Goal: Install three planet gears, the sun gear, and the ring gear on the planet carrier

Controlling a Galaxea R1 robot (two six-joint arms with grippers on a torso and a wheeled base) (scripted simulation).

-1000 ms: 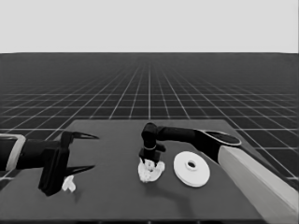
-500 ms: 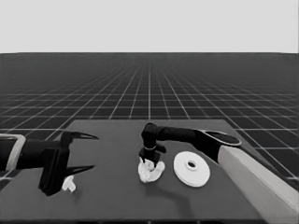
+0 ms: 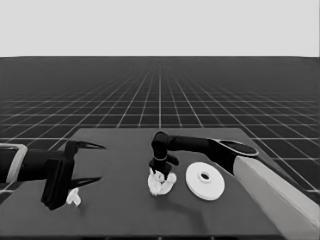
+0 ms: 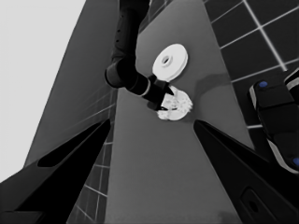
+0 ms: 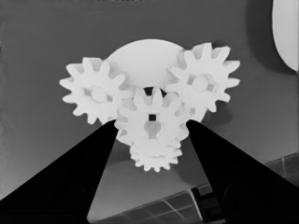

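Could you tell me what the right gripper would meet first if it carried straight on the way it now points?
Probably the middle gear between the right gripper fingers, sitting on the smaller round part.

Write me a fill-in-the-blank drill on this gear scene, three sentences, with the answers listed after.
1. The right pincer is down at the cluster of ____ toothed gears on the smaller round part.
2. The larger round part lies flat on the table, beside the cluster and toward the ____ arm's side.
3. The left pincer waits over the table's left end with its fingers ____.

Missing words: four; right; open
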